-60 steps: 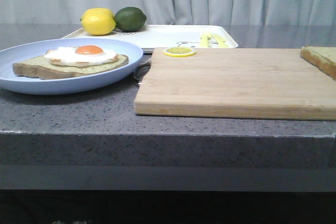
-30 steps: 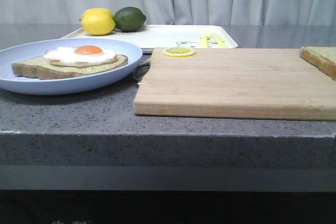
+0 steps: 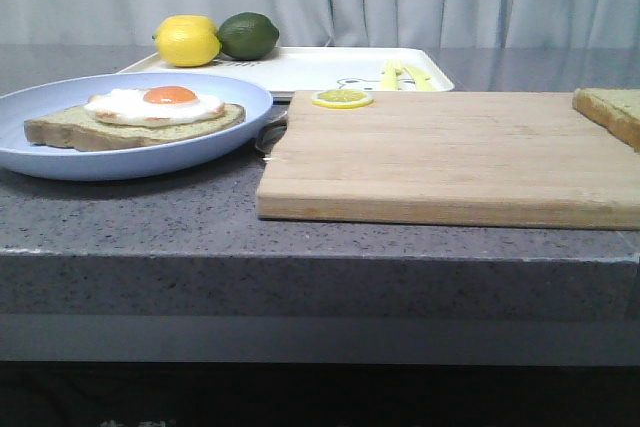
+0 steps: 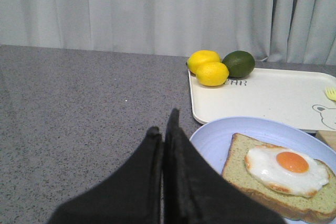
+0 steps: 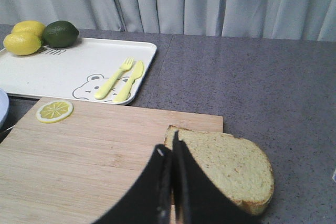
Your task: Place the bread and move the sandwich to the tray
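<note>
Left gripper (image 4: 164, 129): seen only in its own wrist view, black fingers pressed together with nothing between them, above the counter (image 3: 150, 217) just beside the plate's rim.
Right gripper (image 5: 169, 150): seen only in its own wrist view, fingers together and empty, over the board at the bread's edge; whether they touch the bread cannot be told.
Counter: grey speckled stone; its front edge fills the lower front view, and neither arm shows there.
Board (image 3: 440, 152): light wood, right of the plate, cut off at the front view's right edge.
Bread (image 5: 226, 166): thick slice, pale greenish-tan face, brown crust, lying flat at the board's far right corner. The front view shows only a corner of it (image 3: 610, 112); the right wrist view shows nearly all, part hidden behind the fingers.
Plate (image 3: 60, 162): round, light blue, on the counter left of the board, cut off at the left edge.
Sandwich (image 3: 135, 119): one tan slice on the plate with a white fried egg and orange yolk on top; the left wrist view cuts off its near edge.
Lemon slice (image 3: 341, 98): flat on the board's far left corner.
Tray (image 3: 320, 67): white, low rim, behind plate and board. Its bear print is clear only in the wrist views.
Fork and knife (image 5: 119, 80): pale yellow, side by side on the tray.
Lemons (image 4: 208, 68): the left wrist view shows two; the front view shows two.
Lime (image 3: 247, 35): dark green, beside the lemons at the tray's far left corner.
</note>
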Controlling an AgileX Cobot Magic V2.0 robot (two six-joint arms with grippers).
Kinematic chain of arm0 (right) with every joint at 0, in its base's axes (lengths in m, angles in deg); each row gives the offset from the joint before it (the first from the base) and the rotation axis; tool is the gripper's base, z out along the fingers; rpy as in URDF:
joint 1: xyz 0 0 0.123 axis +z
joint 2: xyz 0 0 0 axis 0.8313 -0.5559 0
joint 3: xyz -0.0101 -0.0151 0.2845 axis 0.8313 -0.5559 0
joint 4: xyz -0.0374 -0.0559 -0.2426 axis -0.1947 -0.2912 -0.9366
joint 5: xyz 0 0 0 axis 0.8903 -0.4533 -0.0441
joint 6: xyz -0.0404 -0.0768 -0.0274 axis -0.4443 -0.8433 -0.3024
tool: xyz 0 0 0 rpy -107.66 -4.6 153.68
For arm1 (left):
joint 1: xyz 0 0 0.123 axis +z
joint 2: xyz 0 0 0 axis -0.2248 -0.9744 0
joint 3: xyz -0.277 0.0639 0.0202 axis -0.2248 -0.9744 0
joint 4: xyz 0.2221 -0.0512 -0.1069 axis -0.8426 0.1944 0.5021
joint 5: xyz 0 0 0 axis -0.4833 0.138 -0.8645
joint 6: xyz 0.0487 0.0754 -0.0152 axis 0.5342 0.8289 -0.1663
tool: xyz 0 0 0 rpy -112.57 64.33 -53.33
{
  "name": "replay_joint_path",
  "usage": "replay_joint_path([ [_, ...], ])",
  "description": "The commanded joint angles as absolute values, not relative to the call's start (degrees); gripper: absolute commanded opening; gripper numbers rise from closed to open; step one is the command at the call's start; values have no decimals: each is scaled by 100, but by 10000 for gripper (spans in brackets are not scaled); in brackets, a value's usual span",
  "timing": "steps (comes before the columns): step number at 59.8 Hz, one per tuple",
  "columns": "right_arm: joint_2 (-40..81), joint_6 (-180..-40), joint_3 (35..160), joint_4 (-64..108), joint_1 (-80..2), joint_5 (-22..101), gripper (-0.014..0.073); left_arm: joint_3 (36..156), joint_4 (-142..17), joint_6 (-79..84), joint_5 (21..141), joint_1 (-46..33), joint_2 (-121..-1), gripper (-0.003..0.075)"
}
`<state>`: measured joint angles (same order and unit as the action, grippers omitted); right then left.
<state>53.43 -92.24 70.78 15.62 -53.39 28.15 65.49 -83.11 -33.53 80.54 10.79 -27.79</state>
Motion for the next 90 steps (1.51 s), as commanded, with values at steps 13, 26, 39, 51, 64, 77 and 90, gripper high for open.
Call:
replay_joint_path([
  [13, 5263, -9245, 7264, 1589, -5380, 3301, 638, 6765, -8298, -3395, 7534, 1053, -2848, 582],
  [26, 4916, -9245, 7454, 1592, -5380, 3103, 640, 6765, -8298, -3395, 7522, 1053, -2848, 587],
  [39, 2659, -9186, 9326, 1592, -5437, 953, 640, 6765, -8298, -3395, 7522, 1053, -2848, 539],
  [51, 1052, -9178, 10685, 1592, -5926, -31, 640, 6765, -8298, -3395, 7522, 1053, -2848, 501],
  [64, 76, -9168, 11205, 1927, -7123, -490, 640, 6765, -8298, -3395, 7522, 1053, -2848, 494],
  [77, -797, -10078, 11487, 2977, -7907, -982, 640, 6765, -8298, -3395, 7522, 1053, -2848, 494],
  [90, -1665, -10949, 11919, 3619, -8007, -1461, 640, 6765, -8298, -3395, 7522, 1053, -2848, 494],
])
